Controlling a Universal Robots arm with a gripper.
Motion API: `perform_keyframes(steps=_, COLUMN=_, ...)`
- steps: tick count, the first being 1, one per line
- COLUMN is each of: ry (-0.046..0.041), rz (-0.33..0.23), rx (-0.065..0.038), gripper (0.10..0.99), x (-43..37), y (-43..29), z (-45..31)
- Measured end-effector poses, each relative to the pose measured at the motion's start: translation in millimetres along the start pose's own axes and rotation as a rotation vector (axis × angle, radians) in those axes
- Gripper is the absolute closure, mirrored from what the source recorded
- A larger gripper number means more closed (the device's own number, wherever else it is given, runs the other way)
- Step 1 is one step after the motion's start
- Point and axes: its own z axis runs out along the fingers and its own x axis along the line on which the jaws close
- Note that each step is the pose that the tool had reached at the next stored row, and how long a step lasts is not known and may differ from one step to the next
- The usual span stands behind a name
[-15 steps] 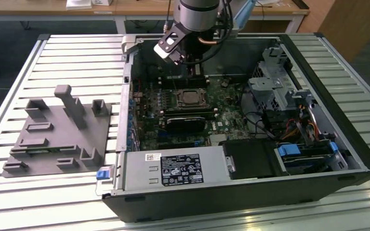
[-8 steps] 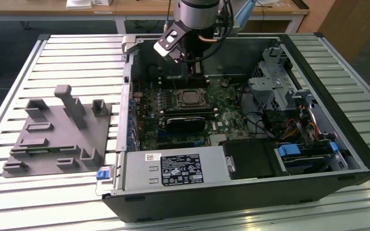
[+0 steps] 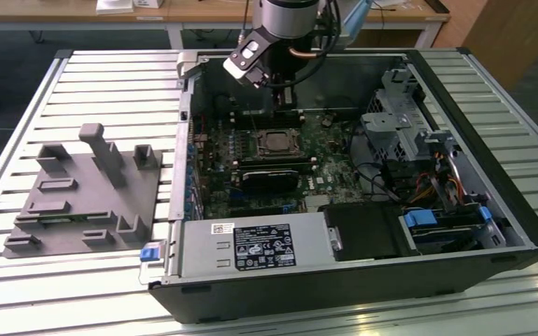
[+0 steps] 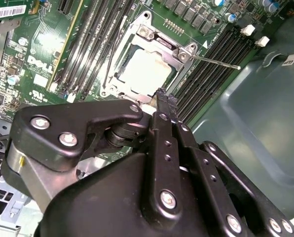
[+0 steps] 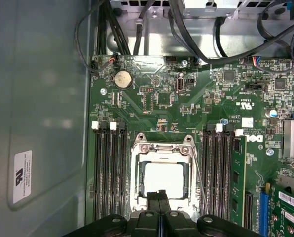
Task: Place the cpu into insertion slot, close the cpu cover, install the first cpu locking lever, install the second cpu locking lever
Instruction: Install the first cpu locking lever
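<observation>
The cpu (image 5: 163, 178) shows its pale square top inside the insertion slot (image 3: 277, 142) on the green motherboard. The cpu cover (image 5: 161, 148), a grey metal frame, lies flat around it, also seen as the cpu cover (image 4: 163, 43) in the second wrist view. One thin wire locking lever (image 4: 215, 62) sticks out sideways over the memory slots; in the first wrist view this lever (image 5: 200, 182) runs slanted beside the socket. My gripper (image 5: 159, 196) is shut with nothing in it, its black fingers (image 4: 162, 128) pressed together just above the socket's near edge. In the exterior view the gripper (image 3: 286, 101) reaches down into the case.
Long black memory slots (image 5: 110, 173) flank the socket on both sides. A black graphics card (image 3: 269, 178), a power supply (image 3: 250, 245) and a drive cage (image 3: 395, 122) fill the open case. A grey fixture (image 3: 78, 189) stands on the slatted table at the exterior view's left.
</observation>
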Motion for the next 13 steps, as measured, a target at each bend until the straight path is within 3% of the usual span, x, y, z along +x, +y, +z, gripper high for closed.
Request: perform_keyframes(steps=13, ry=-0.0005, rz=-0.21, rx=0.012, gripper=0.98, x=0.0, y=-0.1, z=-0.3)
